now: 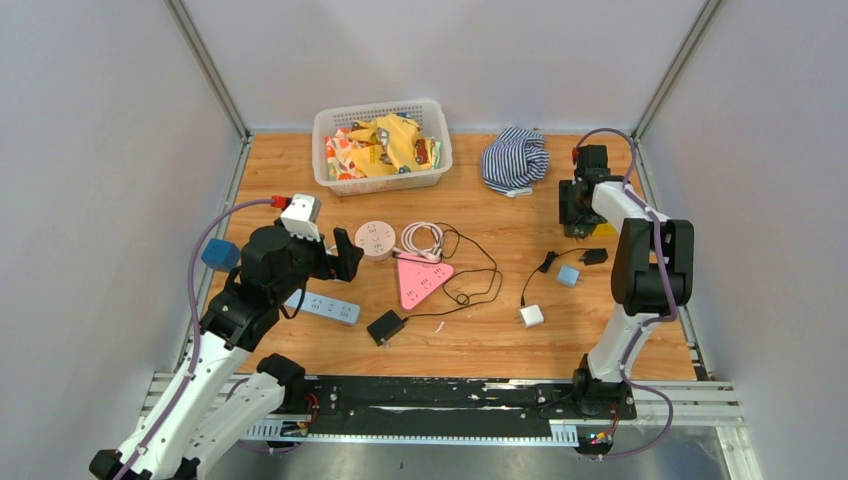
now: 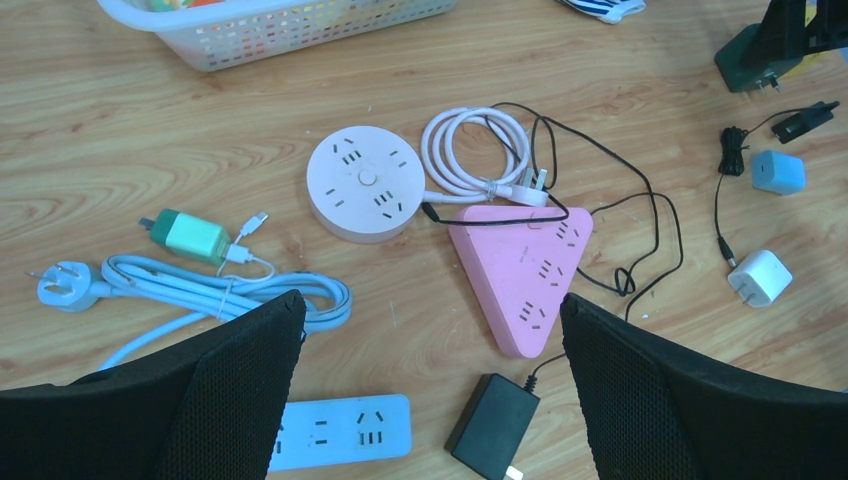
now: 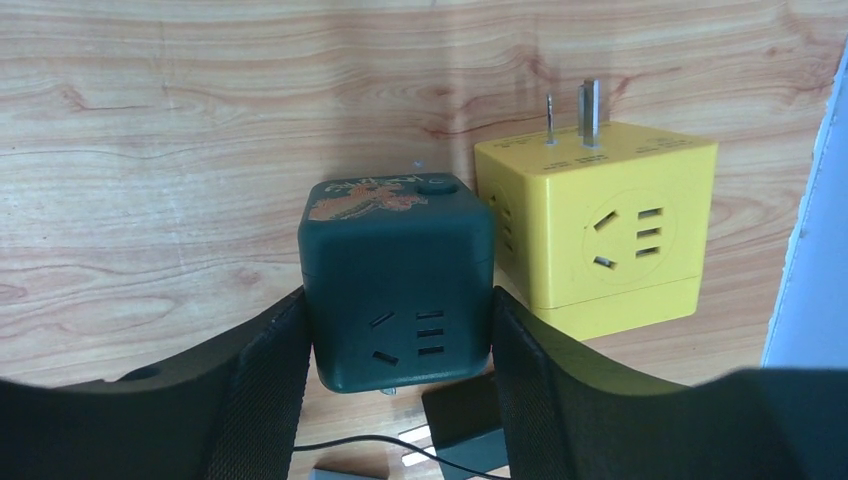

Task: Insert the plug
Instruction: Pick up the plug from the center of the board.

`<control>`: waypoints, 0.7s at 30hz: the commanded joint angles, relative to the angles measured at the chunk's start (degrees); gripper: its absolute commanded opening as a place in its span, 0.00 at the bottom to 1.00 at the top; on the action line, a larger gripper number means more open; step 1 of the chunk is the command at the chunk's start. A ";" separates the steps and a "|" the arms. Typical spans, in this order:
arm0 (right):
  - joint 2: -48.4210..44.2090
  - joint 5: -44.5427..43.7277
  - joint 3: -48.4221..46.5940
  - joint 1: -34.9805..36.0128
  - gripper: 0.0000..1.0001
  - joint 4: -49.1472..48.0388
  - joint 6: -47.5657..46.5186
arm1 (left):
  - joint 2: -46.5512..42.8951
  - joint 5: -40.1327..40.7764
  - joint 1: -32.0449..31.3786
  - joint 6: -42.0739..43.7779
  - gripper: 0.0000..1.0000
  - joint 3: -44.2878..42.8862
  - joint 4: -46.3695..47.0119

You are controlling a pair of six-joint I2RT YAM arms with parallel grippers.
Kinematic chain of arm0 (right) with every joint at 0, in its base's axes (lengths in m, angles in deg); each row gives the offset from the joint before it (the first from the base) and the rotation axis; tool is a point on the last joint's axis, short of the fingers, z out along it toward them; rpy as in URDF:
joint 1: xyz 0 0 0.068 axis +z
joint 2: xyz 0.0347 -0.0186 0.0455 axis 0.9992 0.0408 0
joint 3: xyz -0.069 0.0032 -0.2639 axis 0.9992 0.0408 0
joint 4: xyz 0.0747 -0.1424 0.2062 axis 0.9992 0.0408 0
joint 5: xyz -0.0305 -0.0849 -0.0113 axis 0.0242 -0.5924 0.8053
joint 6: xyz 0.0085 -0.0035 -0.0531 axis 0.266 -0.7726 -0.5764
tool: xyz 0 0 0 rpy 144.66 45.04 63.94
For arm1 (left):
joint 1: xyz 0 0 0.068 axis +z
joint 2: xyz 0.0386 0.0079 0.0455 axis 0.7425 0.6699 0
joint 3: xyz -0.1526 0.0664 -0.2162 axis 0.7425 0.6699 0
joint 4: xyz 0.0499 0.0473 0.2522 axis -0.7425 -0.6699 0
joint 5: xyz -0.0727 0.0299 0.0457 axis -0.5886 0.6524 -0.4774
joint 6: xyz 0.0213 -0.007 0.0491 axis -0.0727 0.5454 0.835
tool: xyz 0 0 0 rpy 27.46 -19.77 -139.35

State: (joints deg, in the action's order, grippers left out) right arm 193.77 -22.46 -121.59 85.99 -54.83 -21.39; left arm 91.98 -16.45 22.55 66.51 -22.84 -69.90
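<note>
Right wrist, green cube socket (image 3: 400, 290) clamped, orange top print (image 3: 360, 200) unreadable

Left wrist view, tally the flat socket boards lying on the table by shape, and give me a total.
Round socket board: 1
Triangular socket board: 1
Rectangular socket strip: 1
Total: 3

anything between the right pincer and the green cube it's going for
Nothing visible. The green cube sits between the fingers of the right pincer, which lie against its two sides with no gap showing. The yellow cube stands close beside it, outside the fingers, not in the way.
</note>
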 commanded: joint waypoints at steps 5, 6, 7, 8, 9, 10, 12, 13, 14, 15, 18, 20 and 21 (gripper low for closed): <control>-1.61 7.68 -1.08 0.27 0.49 1.41 -0.56 | -0.01 -0.42 -0.45 0.28 1.00 0.54 0.12; -1.97 9.26 -1.15 0.53 0.49 1.41 -0.22 | 0.21 -0.69 -0.45 0.19 1.00 0.48 0.27; -2.50 11.13 -1.19 0.87 0.49 1.41 0.09 | 0.31 -1.00 -0.45 -0.02 1.00 0.42 0.36; -3.08 12.47 -1.15 1.15 0.47 1.36 0.46 | 0.46 -1.29 -0.45 -0.19 1.00 0.33 0.47; -3.67 13.82 -0.89 1.37 0.46 1.21 0.80 | 0.61 -1.34 -0.45 -0.37 1.00 0.24 0.55; -4.35 15.57 -0.62 1.41 0.45 0.96 1.63 | 0.68 -1.87 -0.45 -0.62 1.00 0.13 0.65; -5.92 19.50 0.43 2.72 0.44 -0.04 3.69 | 0.96 -2.87 -0.45 -1.31 1.00 -0.17 0.63; -6.82 21.74 1.19 3.42 0.43 -0.88 4.49 | 1.14 -3.39 -0.45 -1.66 1.00 -0.42 0.67; -7.83 24.00 2.17 3.89 0.43 -1.79 5.11 | 1.39 -3.95 -0.45 -1.94 1.00 -0.62 0.72; -8.86 25.84 2.98 4.33 0.43 -2.63 5.87 | 1.53 -4.56 -0.45 -2.28 1.00 -0.81 0.78; -12.53 31.62 5.86 5.52 0.42 -5.78 8.77 | 2.11 -6.47 -0.45 -3.61 1.00 -1.27 1.44; -15.11 36.54 8.12 6.23 0.42 -8.25 11.23 | 2.25 -7.87 -0.45 -4.74 1.00 -1.22 2.30; -16.48 38.88 9.44 6.61 0.42 -10.00 12.47 | 2.26 -8.64 -0.45 -5.30 1.00 -1.14 2.89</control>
State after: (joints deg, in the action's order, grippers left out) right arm 182.64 3.90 -116.06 90.86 -58.70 -14.97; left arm 94.06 -21.10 22.31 63.78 -22.90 -69.57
